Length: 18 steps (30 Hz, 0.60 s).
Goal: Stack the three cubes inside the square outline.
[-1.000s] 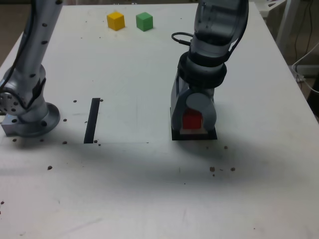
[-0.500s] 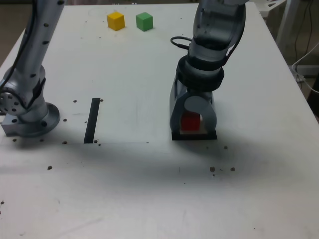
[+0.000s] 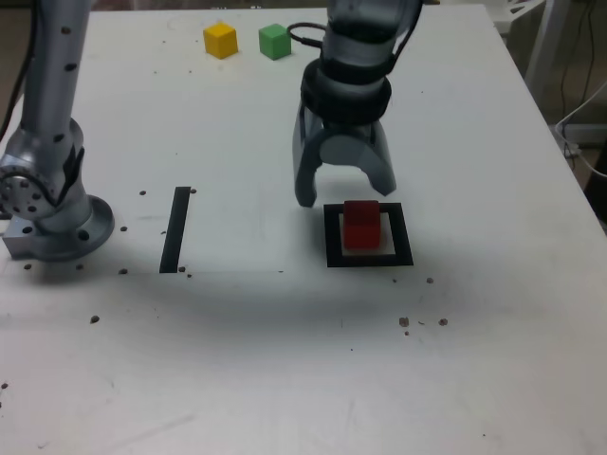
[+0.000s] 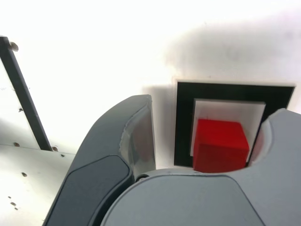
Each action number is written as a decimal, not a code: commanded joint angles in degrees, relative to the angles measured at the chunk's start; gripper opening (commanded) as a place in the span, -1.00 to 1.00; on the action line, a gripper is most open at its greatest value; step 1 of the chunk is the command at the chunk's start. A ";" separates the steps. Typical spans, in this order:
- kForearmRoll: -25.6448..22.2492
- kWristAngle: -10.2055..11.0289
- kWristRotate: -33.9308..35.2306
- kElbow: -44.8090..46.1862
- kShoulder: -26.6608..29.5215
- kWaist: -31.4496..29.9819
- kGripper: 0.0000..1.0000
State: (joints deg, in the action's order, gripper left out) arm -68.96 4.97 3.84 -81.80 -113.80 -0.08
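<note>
Sitting inside the square outline (image 3: 369, 235), the red cube (image 3: 361, 224) is free; fingers (image 3: 305, 185) spread wide above it.

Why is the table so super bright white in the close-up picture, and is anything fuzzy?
In the wrist view the table is washed out to plain white by glare, with a soft grey shadow above the square outline; the tool up close looks a bit soft, while the red cube is sharp. In the exterior view the light is gentler, with a wide dim shadow across the table.
</note>
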 commanded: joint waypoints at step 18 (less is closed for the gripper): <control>-3.15 5.08 -14.11 1.60 7.89 30.71 0.99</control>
State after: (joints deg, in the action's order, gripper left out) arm -72.03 9.92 -9.57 -79.61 -106.29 29.13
